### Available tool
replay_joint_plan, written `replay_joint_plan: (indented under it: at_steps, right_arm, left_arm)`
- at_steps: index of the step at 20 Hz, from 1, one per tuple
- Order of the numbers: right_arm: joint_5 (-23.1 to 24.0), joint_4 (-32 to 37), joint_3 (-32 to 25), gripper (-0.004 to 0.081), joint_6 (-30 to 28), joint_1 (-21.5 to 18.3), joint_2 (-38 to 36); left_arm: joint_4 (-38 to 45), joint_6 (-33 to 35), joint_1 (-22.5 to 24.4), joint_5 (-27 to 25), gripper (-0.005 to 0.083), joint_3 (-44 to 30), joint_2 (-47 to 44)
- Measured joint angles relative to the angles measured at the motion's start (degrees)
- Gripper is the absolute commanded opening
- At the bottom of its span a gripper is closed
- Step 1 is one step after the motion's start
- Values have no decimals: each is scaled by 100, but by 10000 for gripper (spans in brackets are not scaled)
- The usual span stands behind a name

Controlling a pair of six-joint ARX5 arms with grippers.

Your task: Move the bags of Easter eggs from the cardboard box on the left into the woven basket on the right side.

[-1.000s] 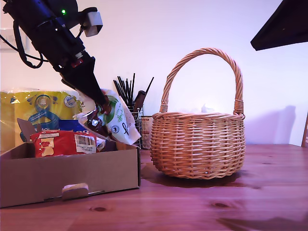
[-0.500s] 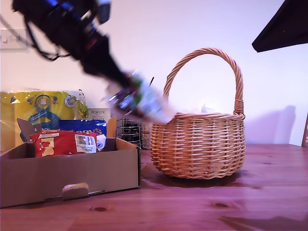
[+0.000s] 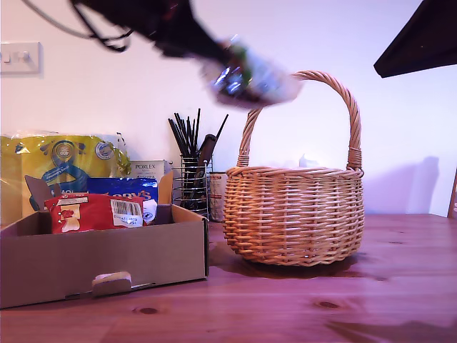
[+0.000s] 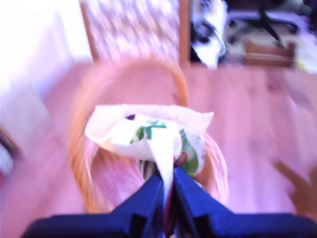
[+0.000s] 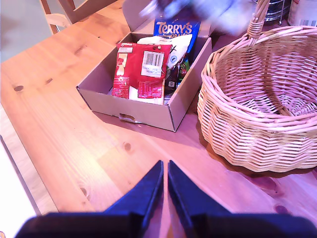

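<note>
**White-and-green bag held high by the basket handle**

My first gripper [image 4: 168, 191] has its jaws pinched on the white-and-green bag [image 4: 148, 136]. In the exterior view the arm [image 3: 153, 21] and the bag [image 3: 253, 77] are blurred in the upper middle of the frame, the bag level with the top of the basket [image 3: 293, 214] handle, on its left side as that view shows it, above the rim. In the first wrist view the basket [image 4: 84, 163] lies blurred below the bag.

My second gripper [image 5: 165, 181] hangs above bare table [image 5: 74, 129], jaws pressed nearly together with nothing between them. Its arm shows as a dark shape in the upper right corner of the exterior view.

The box [image 3: 100, 261] sits at the lower left of the exterior view, just beside the basket. The red-and-white bag [image 3: 93, 213] leans inside it, with the blue bag [image 3: 125, 189] behind. The second wrist view shows both, red-and-white [image 5: 141, 72] and blue [image 5: 176, 29], and more white and green wrapping between them.

Behind the box in the exterior view stand a yellow pack [image 3: 61, 164], a white carton [image 3: 146, 169] and a wire holder [image 3: 191, 182] of black sticks.
</note>
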Motion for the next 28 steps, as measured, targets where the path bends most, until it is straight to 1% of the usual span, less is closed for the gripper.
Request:
replay_joint_plan:
  at_steps: [2,4,8,10,15,19,20,21,22,23,24,28]
  right_arm:
    - [0,0,0,-12,2,0,0]
    - [0,-2,0,-12,2,0,0]
    - [0,-2,0,-12,2,0,0]
    - [0,0,0,-12,2,0,0]
    - [0,-2,0,-12,2,0,0]
    - [0,-2,0,-12,2,0,0]
    - [0,-4,0,-12,2,0,0]
    - [0,-4,0,-12,2,0,0]
    - [0,-2,0,-12,2,0,0]
    - [0,-4,0,-12,2,0,0]
    - [0,-4,0,-12,2,0,0]
    - [0,-4,0,-12,2,0,0]
  left_arm:
    - [413,-122,-245,-203,-24,9,72]
    - [647,-164,-404,-234,-24,22,289]
    - [1106,-363,-459,-369,-24,22,975]
    - [1259,-466,-459,-540,-24,22,1196]
    - [1303,-610,-492,-590,-24,22,1263]
    - [1132,-614,-551,-667,-24,22,1263]
    - [1095,-614,-551,-682,-6,22,1263]
    - [1051,-614,-551,-684,85,22,1263]
    - [1001,-616,-551,-686,220,22,1263]
    - [984,-616,-551,-708,337,22,1263]
    - [988,-616,-553,-761,374,22,1263]
    - [990,-616,-579,-852,373,22,1263]
